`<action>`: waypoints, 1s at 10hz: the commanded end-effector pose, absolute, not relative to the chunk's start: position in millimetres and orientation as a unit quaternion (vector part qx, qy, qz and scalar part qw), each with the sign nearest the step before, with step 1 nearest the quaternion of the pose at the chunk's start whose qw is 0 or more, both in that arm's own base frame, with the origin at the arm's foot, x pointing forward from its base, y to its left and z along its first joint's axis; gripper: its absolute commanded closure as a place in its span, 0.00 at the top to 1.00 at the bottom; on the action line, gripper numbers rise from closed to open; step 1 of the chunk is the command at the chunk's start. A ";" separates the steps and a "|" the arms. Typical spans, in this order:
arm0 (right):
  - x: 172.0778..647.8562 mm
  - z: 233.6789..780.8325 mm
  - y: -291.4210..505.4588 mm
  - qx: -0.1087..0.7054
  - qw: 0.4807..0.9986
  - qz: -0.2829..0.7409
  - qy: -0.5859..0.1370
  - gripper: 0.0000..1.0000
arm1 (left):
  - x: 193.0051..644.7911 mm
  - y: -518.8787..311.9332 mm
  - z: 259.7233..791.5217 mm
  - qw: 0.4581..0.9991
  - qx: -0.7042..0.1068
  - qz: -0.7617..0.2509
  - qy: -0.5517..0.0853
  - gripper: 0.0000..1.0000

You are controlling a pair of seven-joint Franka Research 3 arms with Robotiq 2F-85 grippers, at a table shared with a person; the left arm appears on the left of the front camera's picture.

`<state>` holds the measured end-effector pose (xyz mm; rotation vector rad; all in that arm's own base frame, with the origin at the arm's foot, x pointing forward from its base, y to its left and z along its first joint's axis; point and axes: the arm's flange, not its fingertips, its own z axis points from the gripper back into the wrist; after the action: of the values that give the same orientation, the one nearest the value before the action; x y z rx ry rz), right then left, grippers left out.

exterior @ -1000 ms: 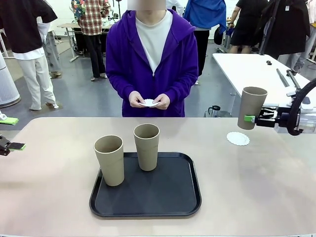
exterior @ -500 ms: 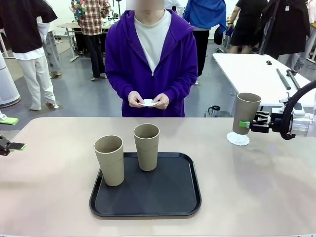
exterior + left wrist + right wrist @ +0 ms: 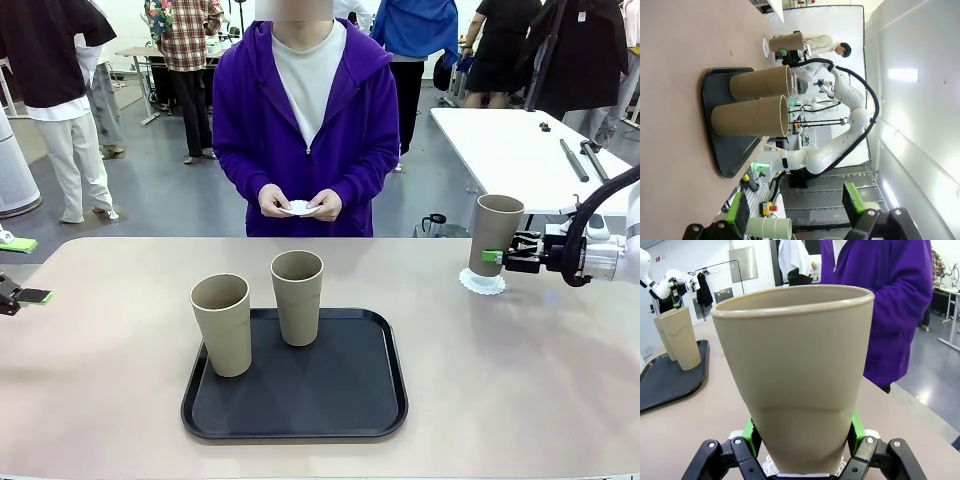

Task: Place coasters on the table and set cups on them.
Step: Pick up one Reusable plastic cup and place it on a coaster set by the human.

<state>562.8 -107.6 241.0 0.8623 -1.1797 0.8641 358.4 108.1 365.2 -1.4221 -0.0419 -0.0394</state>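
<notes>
Pinching a matte, tapered cup (image 3: 497, 228) over a lacy coaster (image 3: 483, 283), right fingers (image 3: 490, 256) are clamped; left fingers (image 3: 852, 198) gape empty.

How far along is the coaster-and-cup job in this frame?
Done: one coaster lies on the table at the robot's right. In hand: the right gripper is shut on a cup, upright with its base at that coaster, not yet released. Left: a front cup and a back cup stand on the black tray without coasters, and the person's hands hold a second coaster.
</notes>
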 end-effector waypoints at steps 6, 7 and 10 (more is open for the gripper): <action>563.9 230.1 -102.3 0.391 0.672 0.373 -0.507 0.81 | 357.4 109.2 366.8 0.753 -0.657 -0.022 -0.024 1.00; 563.8 229.1 -102.7 0.392 0.673 0.372 -0.505 0.81 | 357.4 109.2 366.8 0.753 -0.657 -0.022 -0.024 1.00; 563.1 222.9 -102.5 0.392 0.678 0.372 -0.499 0.81 | 357.4 109.2 366.8 0.753 -0.657 -0.022 -0.024 1.00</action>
<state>560.5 -105.0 224.4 0.8766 -1.1515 0.8446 358.4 108.1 365.2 -1.4221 -0.0419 -0.0394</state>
